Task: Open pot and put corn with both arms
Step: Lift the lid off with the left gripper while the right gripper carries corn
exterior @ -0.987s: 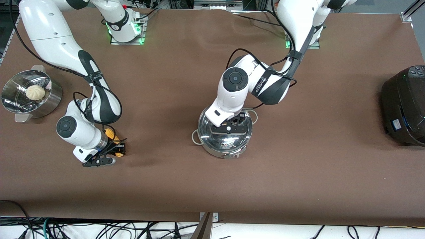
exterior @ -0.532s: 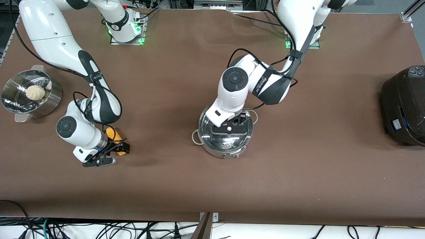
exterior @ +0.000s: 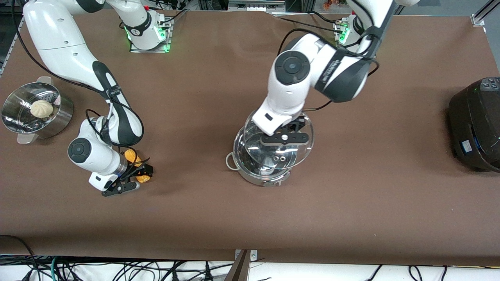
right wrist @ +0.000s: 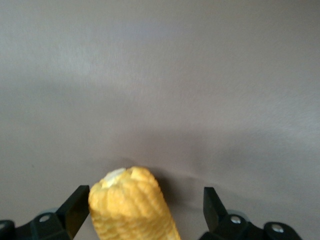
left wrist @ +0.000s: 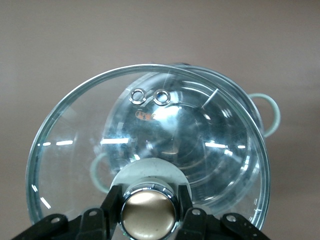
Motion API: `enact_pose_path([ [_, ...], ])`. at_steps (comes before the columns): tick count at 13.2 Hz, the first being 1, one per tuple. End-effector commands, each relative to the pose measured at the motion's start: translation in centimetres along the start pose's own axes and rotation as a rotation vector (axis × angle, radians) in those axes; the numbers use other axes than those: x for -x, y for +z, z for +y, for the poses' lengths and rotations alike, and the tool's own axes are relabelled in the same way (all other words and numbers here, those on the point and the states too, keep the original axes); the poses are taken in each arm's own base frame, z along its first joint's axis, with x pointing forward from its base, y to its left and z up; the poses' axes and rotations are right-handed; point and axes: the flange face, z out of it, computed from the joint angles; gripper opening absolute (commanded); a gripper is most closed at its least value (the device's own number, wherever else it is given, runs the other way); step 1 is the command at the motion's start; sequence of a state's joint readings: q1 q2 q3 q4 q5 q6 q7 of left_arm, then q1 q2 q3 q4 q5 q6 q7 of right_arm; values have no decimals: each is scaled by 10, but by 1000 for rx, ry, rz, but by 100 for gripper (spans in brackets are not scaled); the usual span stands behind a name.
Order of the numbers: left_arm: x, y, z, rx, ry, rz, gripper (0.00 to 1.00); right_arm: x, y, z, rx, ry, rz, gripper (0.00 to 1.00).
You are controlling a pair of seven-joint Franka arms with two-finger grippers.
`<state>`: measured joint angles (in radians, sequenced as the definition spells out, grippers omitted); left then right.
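The shiny steel pot stands mid-table with its top uncovered. My left gripper is shut on the copper-coloured knob of the glass lid. It holds the lid tilted a little above the pot, shifted toward the left arm's end. In the left wrist view the lid fills the frame, with the pot under it. The yellow-orange corn lies on the table toward the right arm's end. My right gripper is open around it. In the right wrist view the corn touches one finger and the other stands apart.
A perforated steel steamer pot with a pale bun stands at the right arm's end of the table. A large black rice cooker stands at the left arm's end.
My left gripper has lifted the lid off the pot and carried it up and toward the left arm's end. My right gripper has shifted slightly at the corn.
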<state>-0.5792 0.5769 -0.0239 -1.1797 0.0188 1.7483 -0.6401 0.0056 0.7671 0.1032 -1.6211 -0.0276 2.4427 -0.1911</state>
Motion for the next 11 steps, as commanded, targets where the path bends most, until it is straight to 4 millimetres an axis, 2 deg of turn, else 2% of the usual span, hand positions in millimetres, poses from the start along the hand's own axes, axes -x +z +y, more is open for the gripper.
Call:
enact_pose_path([
  [1,-21,-16,-65,-45,107,-45,19,6,-1,9,-22,-70,-21,32],
  [2,-31,-17,-93,-53,144,-75,20,4,-8,4,-31,-75,-42,2],
  [3,-41,-14,-118,-53,167,-99,20,-4,-27,-3,-32,-83,-56,0],
  [5,-51,15,-163,-69,255,-184,20,-23,-65,-11,-48,-84,-106,0],
  [7,-67,34,-211,-56,260,-210,20,-35,-123,-39,-97,-40,-142,0],
  [9,-73,48,-243,-33,279,-219,20,-37,-188,-79,-134,50,-124,0],
  [10,-71,59,-251,-29,294,-220,20,-36,-212,-108,-149,97,-115,0],
  [11,-69,74,-266,-22,299,-207,20,-35,-234,-144,-166,157,-109,0],
])
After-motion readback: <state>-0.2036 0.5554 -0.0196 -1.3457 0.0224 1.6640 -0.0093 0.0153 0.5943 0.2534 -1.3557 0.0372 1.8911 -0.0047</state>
